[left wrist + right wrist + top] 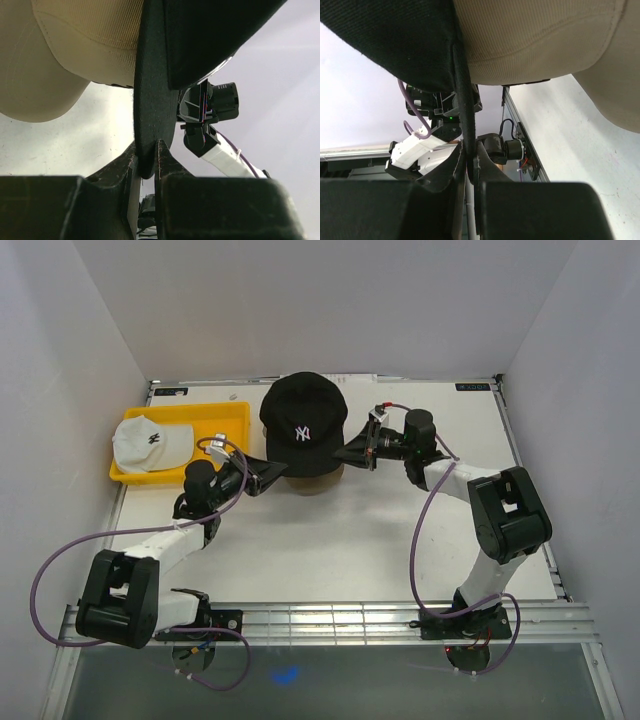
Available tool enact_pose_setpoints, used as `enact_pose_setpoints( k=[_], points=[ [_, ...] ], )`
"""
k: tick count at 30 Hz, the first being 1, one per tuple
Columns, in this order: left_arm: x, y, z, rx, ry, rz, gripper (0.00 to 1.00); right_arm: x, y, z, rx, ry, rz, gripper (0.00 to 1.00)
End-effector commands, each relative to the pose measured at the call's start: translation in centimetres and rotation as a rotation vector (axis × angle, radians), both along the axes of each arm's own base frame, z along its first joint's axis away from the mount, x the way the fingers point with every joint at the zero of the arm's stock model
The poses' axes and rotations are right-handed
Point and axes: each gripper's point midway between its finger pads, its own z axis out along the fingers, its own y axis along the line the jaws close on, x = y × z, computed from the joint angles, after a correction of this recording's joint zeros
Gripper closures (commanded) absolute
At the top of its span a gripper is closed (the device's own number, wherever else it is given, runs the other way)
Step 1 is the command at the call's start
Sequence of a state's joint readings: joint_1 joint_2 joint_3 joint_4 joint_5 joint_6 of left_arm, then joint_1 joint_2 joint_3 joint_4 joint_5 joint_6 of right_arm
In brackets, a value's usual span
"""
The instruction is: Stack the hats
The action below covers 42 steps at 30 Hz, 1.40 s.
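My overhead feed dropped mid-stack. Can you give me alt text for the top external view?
A black cap with a white logo is held mid-table over a tan cap, its opposite edges pinched in the shut jaws of the left arm and right arm. A white cap lies in a yellow tray at far left.

I am holding both arms stretched forward and bent in toward each other. My left gripper [272, 472] is squeezing the edge of the black hat [303, 412] from the left side. My right gripper [345, 453] is squeezing its edge on the right side. Both are pressing tight on the cloth.
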<state>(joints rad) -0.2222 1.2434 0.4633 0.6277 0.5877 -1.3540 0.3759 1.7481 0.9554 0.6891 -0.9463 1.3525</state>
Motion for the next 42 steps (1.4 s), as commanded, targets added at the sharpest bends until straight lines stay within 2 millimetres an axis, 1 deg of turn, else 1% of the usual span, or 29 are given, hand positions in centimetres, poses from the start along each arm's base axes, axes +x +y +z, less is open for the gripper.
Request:
enact_pose_setpoints(
  k=[1,6,17,24,33,37,42],
  points=[
    [-1.9,-1.0,-1.5,0.032,0.006,-0.081,1.0,-1.2,0.1,-0.6,-0.018,-0.006,0.031,0.92],
    [-1.9,-0.9,-2.5,0.035,0.036,-0.073,1.0,-1.3,-0.1,-1.8,-0.032,0.012,0.027,0.92],
    [-2.1,-0.4,-6.3,0.065,0.137,-0.04,1.0,-1.0,-0.6,-3.4,-0.064,0.028,0.01,0.92],
    [-2.2,-0.1,-8.3,0.084,0.188,-0.022,1.0,-0.9,-1.0,-5.2,-0.09,0.057,0.003,0.92],
    [-2.1,0.1,-10.2,0.106,0.235,-0.008,1.0,-0.3,-1.5,-7.2,-0.121,0.088,-0.016,0.92],
    [-2.1,0.2,-11.4,0.119,0.268,-0.001,1.0,-0.1,-1.6,-8.1,-0.144,0.099,-0.02,0.92],
    [-2.0,0.4,-12.3,0.135,0.285,0.015,1.0,0.2,-1.8,-9.3,-0.184,0.11,-0.023,0.92]
  ],
)
